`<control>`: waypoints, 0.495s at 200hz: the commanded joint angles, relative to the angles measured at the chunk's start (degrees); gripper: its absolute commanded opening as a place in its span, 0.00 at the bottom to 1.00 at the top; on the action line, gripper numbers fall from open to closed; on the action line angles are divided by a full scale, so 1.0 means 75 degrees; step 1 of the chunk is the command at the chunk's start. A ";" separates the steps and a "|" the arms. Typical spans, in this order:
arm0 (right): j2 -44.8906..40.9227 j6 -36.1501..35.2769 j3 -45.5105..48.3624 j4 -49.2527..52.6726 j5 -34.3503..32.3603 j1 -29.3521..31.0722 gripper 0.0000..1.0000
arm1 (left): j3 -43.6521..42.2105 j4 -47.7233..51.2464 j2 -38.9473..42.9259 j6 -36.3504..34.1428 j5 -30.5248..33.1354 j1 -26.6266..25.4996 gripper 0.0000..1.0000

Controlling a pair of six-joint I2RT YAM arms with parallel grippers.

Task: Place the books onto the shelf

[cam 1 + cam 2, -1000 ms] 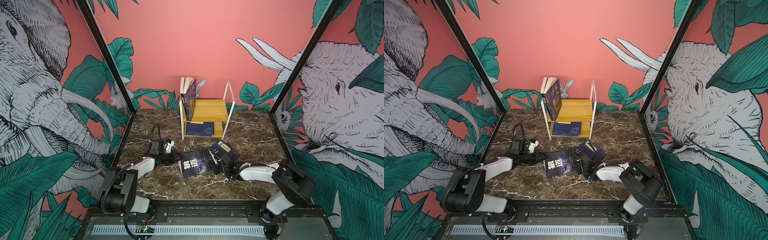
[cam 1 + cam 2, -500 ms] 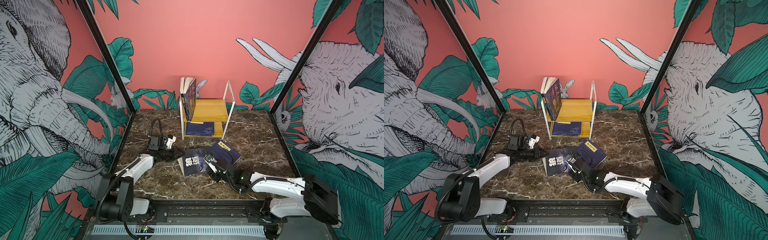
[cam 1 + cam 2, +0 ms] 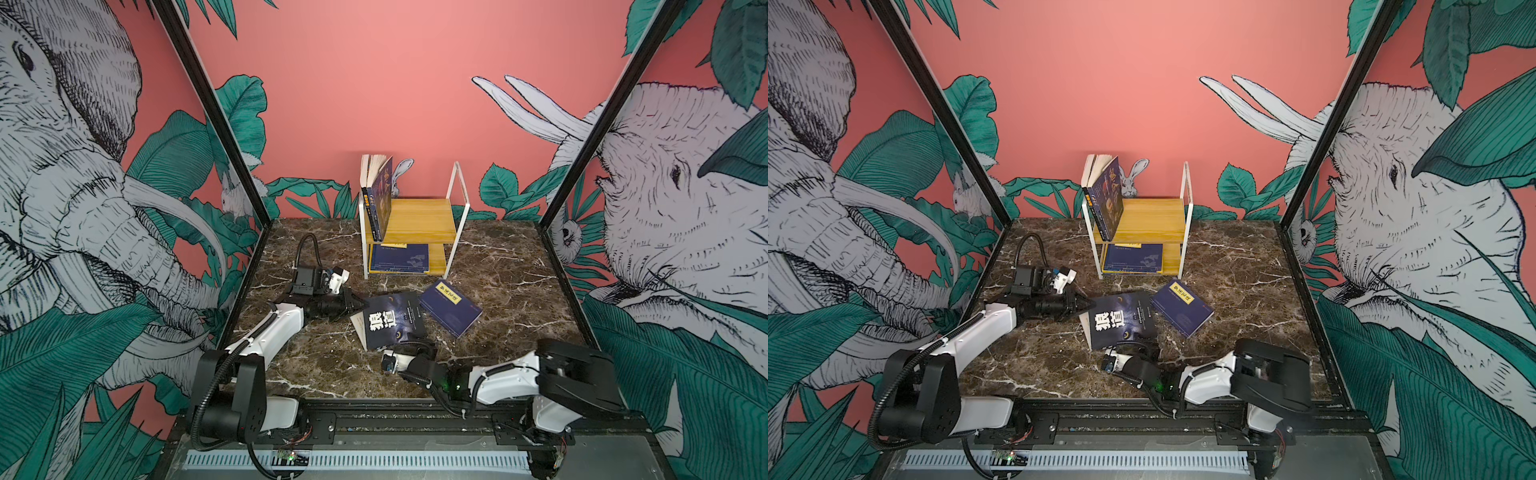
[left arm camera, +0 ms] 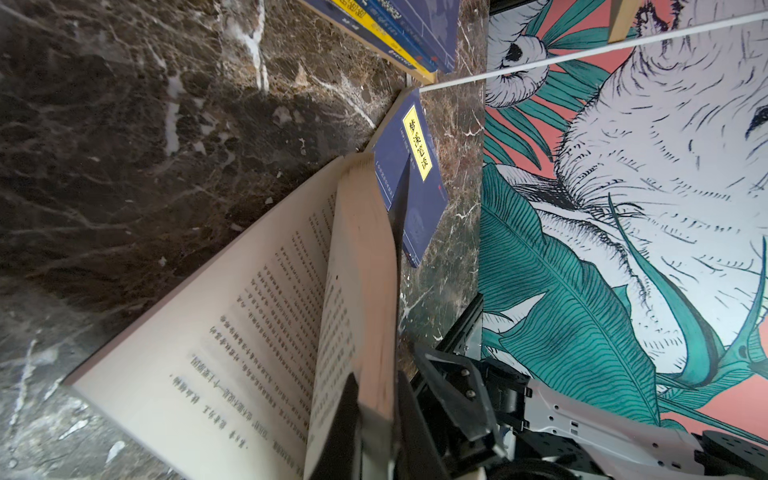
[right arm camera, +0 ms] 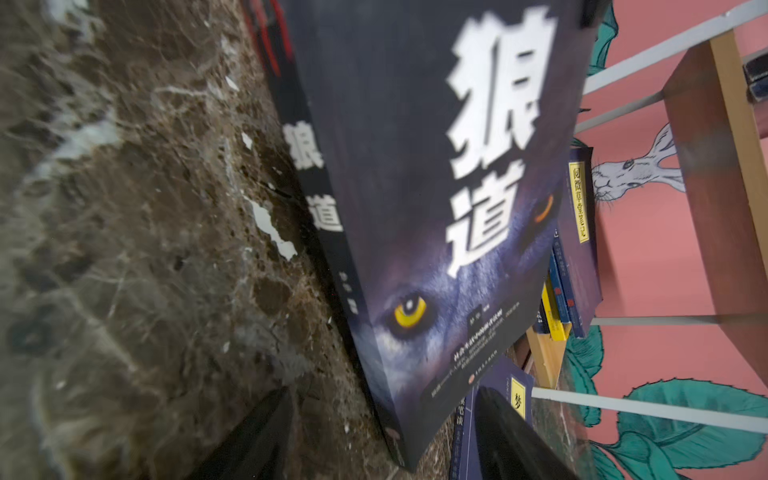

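On my far left the left gripper (image 3: 357,301) is clenched on the wolf book (image 3: 390,320). In the left wrist view its fingers (image 4: 351,399) pinch a block of pages at the book's left edge, and the lower pages gape away from that block, print showing. In both top views the wolf book lies mid-table, cover up with the big white characters readable, its left side tipped up off the dark marble table (image 3: 498,266). Just near of it sits the right gripper (image 3: 409,347). It is released, jaws spread wide, and in the right wrist view the book's near corner pokes between the fingers (image 5: 257,436) without either one touching it. Far behind, against the pink wall, stands the shelf (image 3: 424,216). A few upright books (image 3: 378,195) lean at the left end of its top board, the rest of that board is bare, and a flat stack (image 3: 399,258) of navy and yellow covers fills the lower tier. To the right of the wolf book — just beside its far corner, perhaps touching, I cannot tell — a navy book (image 3: 451,307) with a yellow label lies flat on the table, near of the shelf.
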State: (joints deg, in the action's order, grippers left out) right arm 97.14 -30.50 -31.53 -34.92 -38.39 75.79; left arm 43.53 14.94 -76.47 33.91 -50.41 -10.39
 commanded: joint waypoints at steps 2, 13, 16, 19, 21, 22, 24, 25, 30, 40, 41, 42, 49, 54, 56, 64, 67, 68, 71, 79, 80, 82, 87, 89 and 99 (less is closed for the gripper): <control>0.0929 -0.1222 -0.0394 -0.2290 -0.1075 0.0152 0.71 | 0.0211 0.0059 0.0155 0.0164 -0.0394 0.0050 0.00; 0.1304 -0.1497 -0.0447 -0.2808 -0.1146 0.0195 0.70 | 0.0179 0.0025 0.0131 0.0191 -0.0439 0.0044 0.00; 0.1398 -0.1540 -0.0457 -0.2954 -0.1171 0.0196 0.70 | 0.0156 -0.0008 0.0119 0.0210 -0.0452 0.0049 0.00; 0.1498 -0.1588 -0.0466 -0.3101 -0.1209 0.0194 0.69 | 0.0136 -0.0049 0.0102 0.0240 -0.0444 0.0056 0.00; 0.1559 -0.1624 -0.0476 -0.3187 -0.1230 0.0189 0.69 | 0.0117 -0.0082 0.0096 0.0270 -0.0446 0.0060 0.00; 0.1592 -0.1638 -0.0480 -0.3238 -0.1249 0.0187 0.69 | 0.0115 -0.0094 0.0083 0.0282 -0.0448 0.0061 0.00; 0.1650 -0.1681 -0.0489 -0.3318 -0.1269 0.0193 0.69 | 0.0103 -0.0117 0.0082 0.0298 -0.0453 0.0053 0.00; 0.1673 -0.1701 -0.0498 -0.3362 -0.1280 0.0189 0.69 | 0.0103 -0.0129 0.0077 0.0308 -0.0445 0.0051 0.00; 0.1801 -0.1835 -0.0533 -0.3576 -0.1365 0.0184 0.68 | 0.0102 -0.0152 0.0059 0.0318 -0.0433 0.0051 0.00; 0.2036 -0.2137 -0.0593 -0.4024 -0.1526 0.0184 0.66 | 0.0113 -0.0115 0.0047 0.0269 -0.0427 0.0057 0.00; 0.2053 -0.2176 -0.0597 -0.4061 -0.1537 0.0178 0.66 | 0.0119 -0.0104 0.0041 0.0258 -0.0433 0.0053 0.00; 0.2074 -0.2207 -0.0599 -0.4103 -0.1561 0.0181 0.65 | 0.0128 -0.0099 0.0038 0.0247 -0.0435 0.0052 0.00; 0.2190 -0.2354 -0.0624 -0.4421 -0.1645 0.0181 0.63 | 0.0137 -0.0039 0.0035 0.0197 -0.0433 0.0067 0.00; 0.2269 -0.2416 -0.0624 -0.4638 -0.1660 0.0184 0.62 | 0.0126 -0.0042 0.0019 0.0179 -0.0427 0.0065 0.00; 0.2299 -0.2435 -0.0624 -0.4717 -0.1662 0.0178 0.62 | 0.0117 -0.0045 0.0014 0.0166 -0.0427 0.0062 0.00; 0.2424 -0.2492 -0.0633 -0.4961 -0.1627 0.0184 0.59 | 0.0064 -0.0104 -0.0040 0.0198 -0.0398 0.0060 0.00; 0.2484 -0.2520 -0.0644 -0.5035 -0.1620 0.0182 0.59 | 0.0035 -0.0143 -0.0055 0.0236 -0.0385 0.0061 0.00; 0.2500 -0.2525 -0.0652 -0.5053 -0.1614 0.0183 0.58 | 0.0028 -0.0153 -0.0068 0.0242 -0.0382 0.0061 0.00; 0.2561 -0.2565 -0.0675 -0.5113 -0.1617 0.0184 0.58 | 0.0013 -0.0196 -0.0086 0.0277 -0.0385 0.0067 0.00; 0.2711 -0.2681 -0.0749 -0.5262 -0.1641 0.0182 0.55 | -0.0008 -0.0268 -0.0125 0.0300 -0.0391 0.0062 0.00; 0.2736 -0.2688 -0.0757 -0.5278 -0.1642 0.0183 0.55 | -0.0011 -0.0269 -0.0133 0.0304 -0.0391 0.0062 0.00; 0.2762 -0.2725 -0.0769 -0.5325 -0.1651 0.0184 0.54 | 0.0001 -0.0269 -0.0147 0.0300 -0.0392 0.0062 0.00; 0.2806 -0.2799 -0.0793 -0.5446 -0.1683 0.0192 0.51 | 0.0014 -0.0248 -0.0153 0.0289 -0.0394 0.0064 0.00; 0.2817 -0.2815 -0.0795 -0.5499 -0.1694 0.0195 0.50 | 0.0019 -0.0235 -0.0152 0.0285 -0.0392 0.0065 0.00; 0.2791 -0.2856 -0.0752 -0.5721 -0.1703 0.0196 0.39 | 0.0061 -0.0137 -0.0146 0.0196 -0.0403 0.0062 0.00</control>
State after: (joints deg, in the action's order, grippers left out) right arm 117.27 -48.29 -36.42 -67.33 -48.95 76.88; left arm 43.53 14.52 -77.76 35.14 -51.51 -10.17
